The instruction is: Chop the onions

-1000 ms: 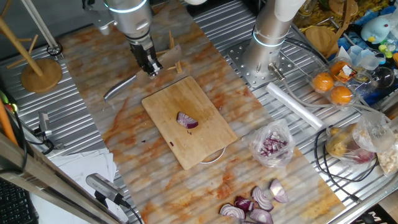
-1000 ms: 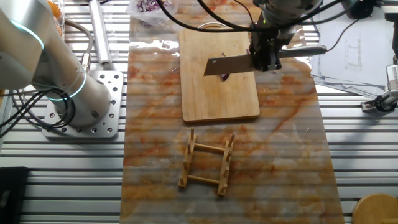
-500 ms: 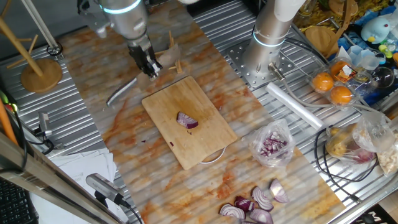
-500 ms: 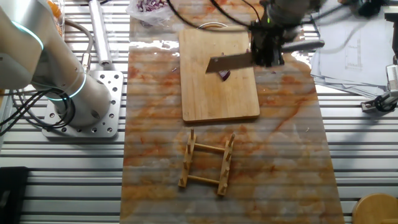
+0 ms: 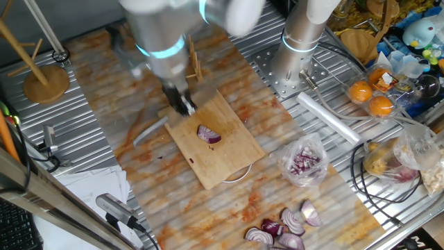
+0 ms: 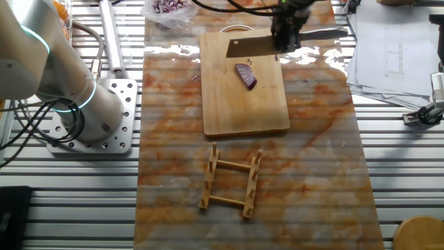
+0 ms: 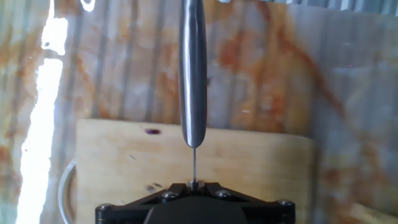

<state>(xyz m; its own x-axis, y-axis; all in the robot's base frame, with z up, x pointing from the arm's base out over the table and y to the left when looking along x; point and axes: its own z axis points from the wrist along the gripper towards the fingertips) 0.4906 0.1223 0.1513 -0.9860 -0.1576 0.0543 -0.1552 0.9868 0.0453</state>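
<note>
A small red-purple onion wedge (image 5: 208, 134) (image 6: 245, 75) lies with a cut side facing up near the middle of the wooden board (image 5: 229, 163) (image 6: 229, 111). My gripper (image 5: 182, 104) (image 6: 288, 31) (image 7: 194, 186) is shut on a knife. Its broad blade (image 6: 250, 46) hangs over the board's far end, apart from the onion, and its steel handle (image 6: 326, 32) (image 5: 149, 130) sticks out past the board's side. In the hand view the knife is edge-on, with the handle (image 7: 193, 74) reaching out over the marbled mat. The arm is motion-blurred in one fixed view.
A clear bag of purple bits (image 5: 303, 161) (image 6: 166, 7) and a group of bigger onion wedges (image 5: 284, 229) lie beyond the board. A small wooden rack (image 6: 231, 180) stands on the mat. The robot base (image 6: 76, 111), a white roll (image 5: 338, 119) and oranges (image 5: 371, 97) flank the mat.
My gripper has swung the knife along the board towards its other end. The blade no longer covers the onion in the other fixed view. The onion has not moved.
</note>
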